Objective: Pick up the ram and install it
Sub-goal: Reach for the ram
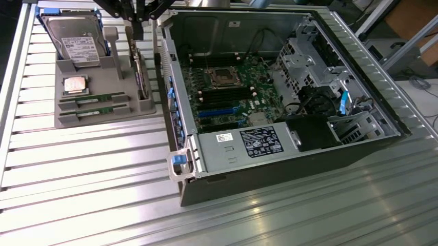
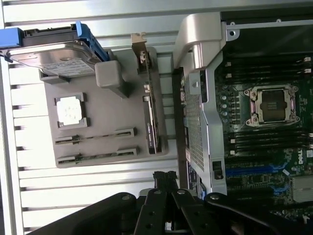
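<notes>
The open computer case (image 1: pixel 274 182) takes up the centre and right of the exterior view, its motherboard (image 1: pixel 226 92) exposed. The gray tray (image 1: pixel 104 81) sits at the upper left. Over the tray's far right edge, at the frame's top, hangs the gripper (image 1: pixel 140 19), fingers pressed together and empty. The upper ram stick (image 1: pixel 92 98) and the lower ram stick (image 1: pixel 96 109) lie in the tray's near slots.
</notes>
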